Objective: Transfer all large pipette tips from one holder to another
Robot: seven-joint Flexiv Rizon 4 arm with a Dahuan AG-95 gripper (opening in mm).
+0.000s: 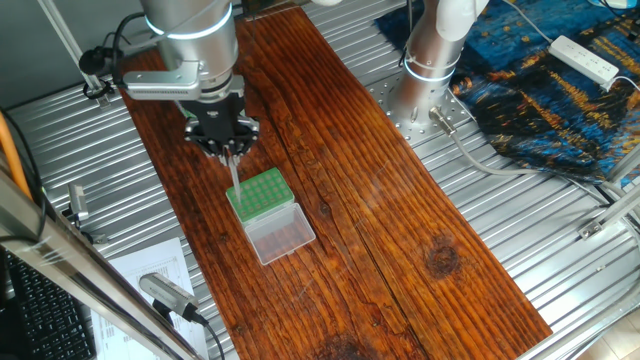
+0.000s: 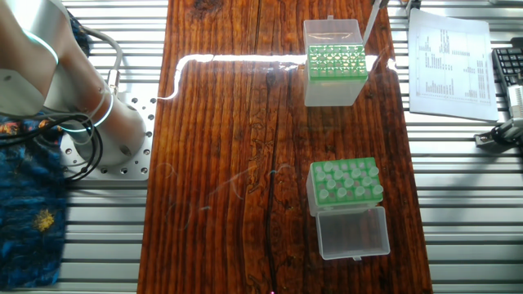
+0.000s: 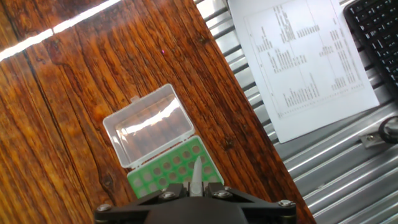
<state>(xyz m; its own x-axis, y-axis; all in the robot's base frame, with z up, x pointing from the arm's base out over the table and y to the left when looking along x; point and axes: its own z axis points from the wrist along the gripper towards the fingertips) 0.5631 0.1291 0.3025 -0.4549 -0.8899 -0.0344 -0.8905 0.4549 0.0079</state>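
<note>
Worktop (image 1: pixel 400 220): a long dark wooden board. It carries both boxes.
Source holder (image 2: pixel 312 192): lower right of the other fixed view, well apart from the tool. Many large pipette tips (image 2: pixel 343 181) stand in it, so by my judgement the task is far from finished.
Target rack (image 1: pixel 262 192): left of centre in one fixed view, directly under the tool. Its clear lid (image 3: pixel 149 127) lies open and flat. The holes seen in the hand view look empty.
Tool (image 1: pixel 232 150): clenched on one tip, hanging above the target rack and not touching it.
Held tip (image 1: pixel 236 175): long axis near upright, narrow end down and free in the air above the green grid.
Key relation: the rack lies straight below the tip, along its long axis. In the hand view the point (image 3: pixel 196 174) aims at the upper right part of the grid, near the lid. Which hole exactly, I cannot tell.
Next move, as I judge: a small sideways correction over one hole, then straight down.
</note>
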